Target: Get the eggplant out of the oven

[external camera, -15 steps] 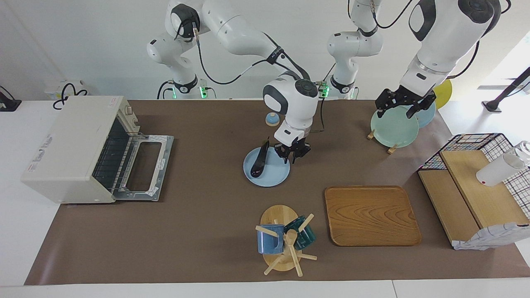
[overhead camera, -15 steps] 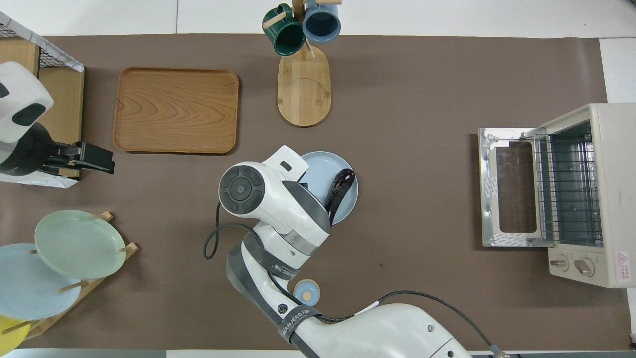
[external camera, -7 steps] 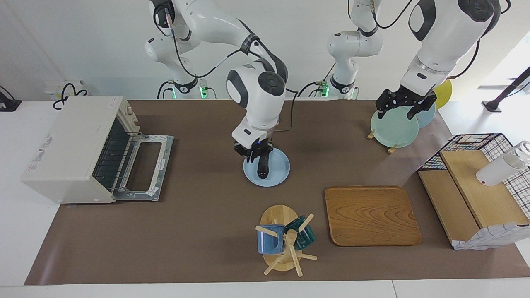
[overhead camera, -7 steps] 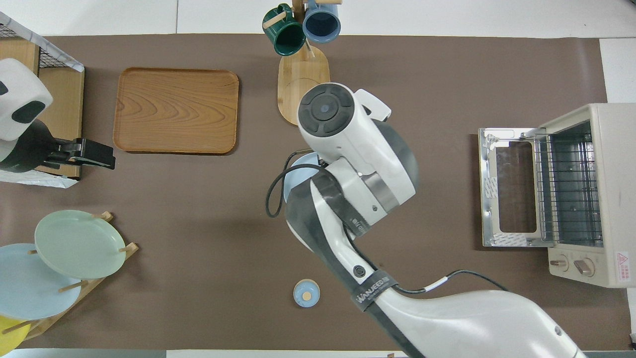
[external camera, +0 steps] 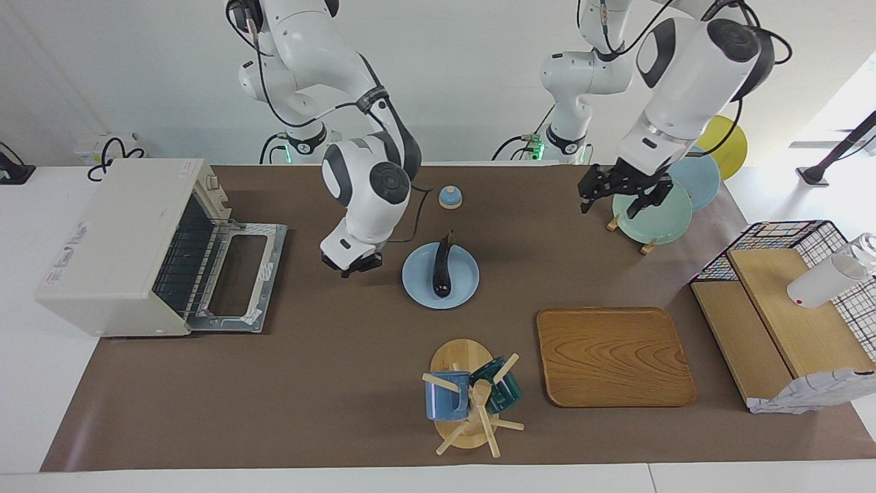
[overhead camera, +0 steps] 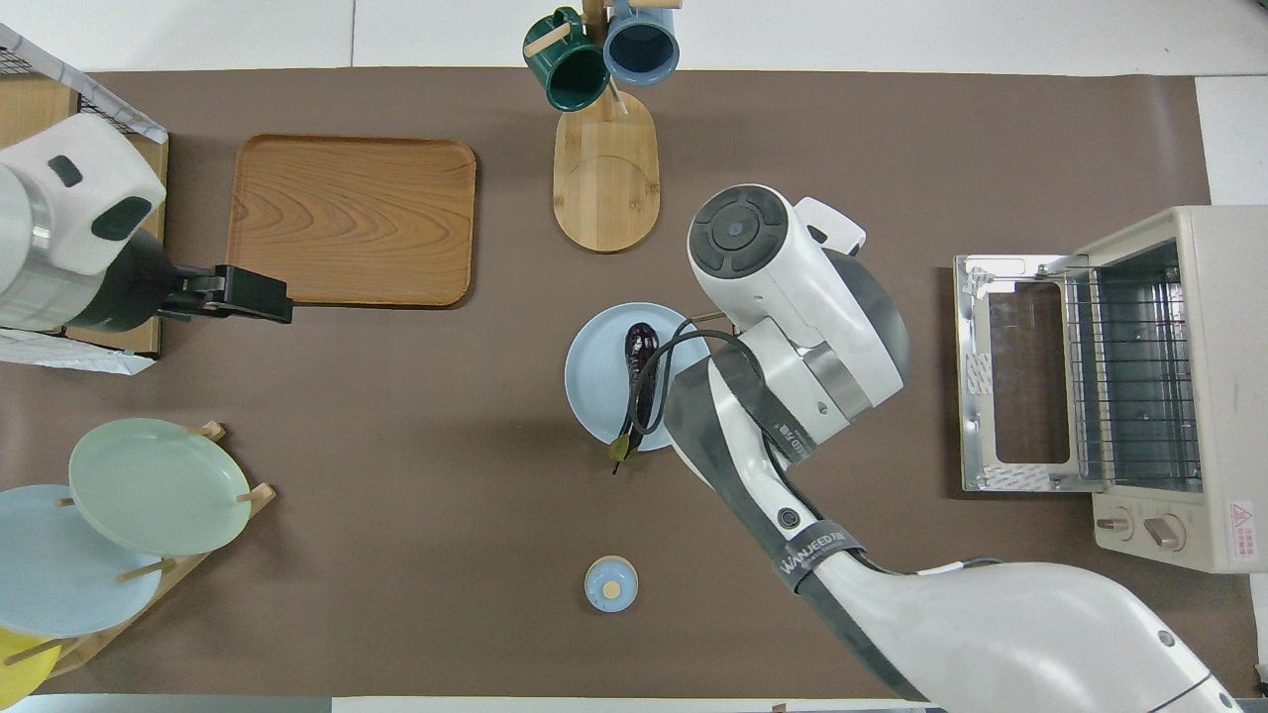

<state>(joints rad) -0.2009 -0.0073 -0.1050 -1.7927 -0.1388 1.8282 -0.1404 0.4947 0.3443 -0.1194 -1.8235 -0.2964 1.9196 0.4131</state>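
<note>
Slender dark purple glossy eggplant (external camera: 441, 270) lies flat on a round light-blue plate (external camera: 464, 283) near the middle of the brown-covered bench (external camera: 342, 383), thin stem end pointing toward the robots and poking past the plate rim. Boxy cream-white toaster oven (external camera: 116, 239) sits at the right arm's end of the bench, dark glass drop-down door (external camera: 239, 277) folded down flat, wire rack visible inside; eggplant is well apart from it. Right hand (external camera: 352, 264) hangs above bare bench between the plate and the oven door, holding nothing; cannot tell how wide its fingers stand, and in the overhead view the arm's own body hides it. Left hand (external camera: 621, 190) is up over the bench beside a wooden rack holding a pale green plate (external camera: 650, 213), a light blue plate and a yellow one; fingers look spread apart, nothing between them. Small blue bell-like knob (external camera: 449, 197) sits nearer to the robots than the eggplant plate. Rectangular wooden tray (external camera: 612, 356) and a wooden mug tree (external camera: 465, 400) with a blue mug and a dark green mug lie farther from the robots. Wire basket with wooden boards (external camera: 787, 308) stands at the left arm's end.
</note>
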